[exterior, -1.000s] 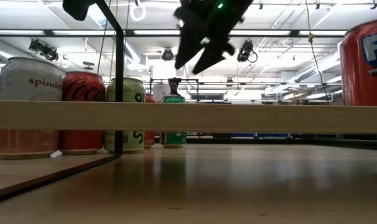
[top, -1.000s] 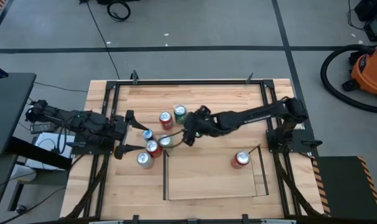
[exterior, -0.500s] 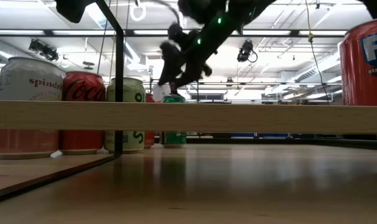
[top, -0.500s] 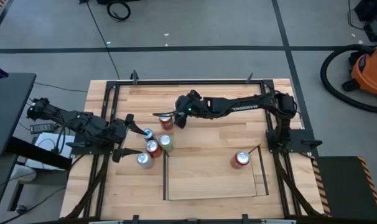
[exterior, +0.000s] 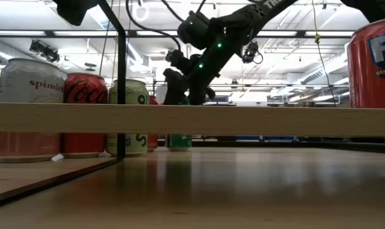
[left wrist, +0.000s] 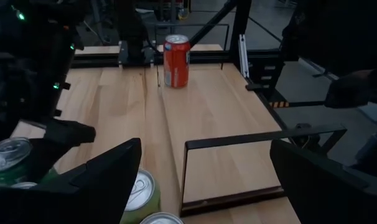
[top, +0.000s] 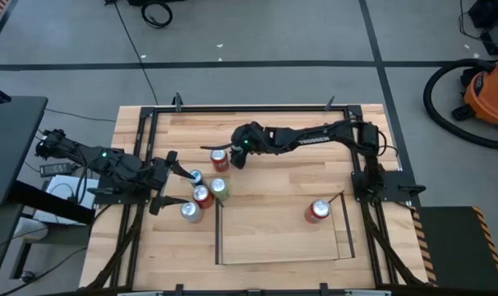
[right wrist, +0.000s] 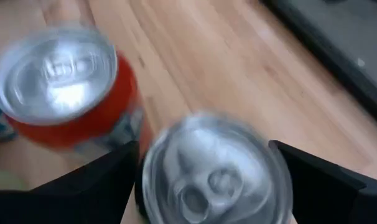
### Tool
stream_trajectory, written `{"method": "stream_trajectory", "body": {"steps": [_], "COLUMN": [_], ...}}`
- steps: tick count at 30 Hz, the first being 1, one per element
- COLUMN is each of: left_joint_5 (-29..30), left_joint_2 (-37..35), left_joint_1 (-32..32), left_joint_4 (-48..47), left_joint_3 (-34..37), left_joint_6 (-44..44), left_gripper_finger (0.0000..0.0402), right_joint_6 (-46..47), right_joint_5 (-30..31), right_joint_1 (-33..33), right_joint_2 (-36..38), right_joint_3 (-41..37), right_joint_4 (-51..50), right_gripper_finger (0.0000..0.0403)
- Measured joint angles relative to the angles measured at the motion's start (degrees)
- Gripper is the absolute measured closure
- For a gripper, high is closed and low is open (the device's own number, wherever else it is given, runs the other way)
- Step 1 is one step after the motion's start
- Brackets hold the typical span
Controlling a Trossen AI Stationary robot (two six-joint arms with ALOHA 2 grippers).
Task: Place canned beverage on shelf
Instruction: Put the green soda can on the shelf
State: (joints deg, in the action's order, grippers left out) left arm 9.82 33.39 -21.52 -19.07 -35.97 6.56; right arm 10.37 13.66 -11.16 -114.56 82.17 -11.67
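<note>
Right end effector (top: 235, 156) straddling, fingers spread, the round silver-topped green aluminium can (right wrist: 214, 169), beside red cylindrical can (right wrist: 67, 93), left end effector (top: 168, 179) gaping at surface's left edge.

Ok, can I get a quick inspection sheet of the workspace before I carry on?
Surface: light-wood tabletop, black frame.
Job's things: flat light-wood shelf with dark rods holds one orange-red can; green can off the shelf.
Clutter: red can beside the green can; four-can cluster at the shelf's corner.
End effectors: right end effector open around the green can; left end effector open, beside the cluster.
Cables: black floor cable.
Surroundings: orange vacuum.
</note>
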Motion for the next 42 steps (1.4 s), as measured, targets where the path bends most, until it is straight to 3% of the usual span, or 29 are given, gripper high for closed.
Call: {"method": "stream_trajectory", "body": {"steps": [8,22,33,42], "left_joint_5": [0.02,6.26,7.10,9.22], "left_joint_2": [0.00,0.02,0.02,0.02], "left_joint_1": [0.01,0.07,0.07,0.09], "left_joint_4": [-0.05,-0.05,0.20,3.46], "left_joint_3": [0.00,0.00,0.00,0.00], "left_joint_6": [1.29,1.84,1.90,-1.07], "left_gripper_finger": [0.0034,0.0034,0.0033,0.0033], "right_joint_6": [1.87,9.66,22.85,34.61], "right_joint_5": [0.41,5.79,17.25,19.27], "right_joint_1": [0.20,4.36,14.05,23.41], "right_joint_2": [-0.57,4.25,12.22,14.09], "right_joint_3": [0.03,0.20,0.33,0.33], "right_joint_4": [-0.28,-9.56,-21.51,-29.46], "right_gripper_finger": [0.0090,0.0082,0.0082,0.0082]}}
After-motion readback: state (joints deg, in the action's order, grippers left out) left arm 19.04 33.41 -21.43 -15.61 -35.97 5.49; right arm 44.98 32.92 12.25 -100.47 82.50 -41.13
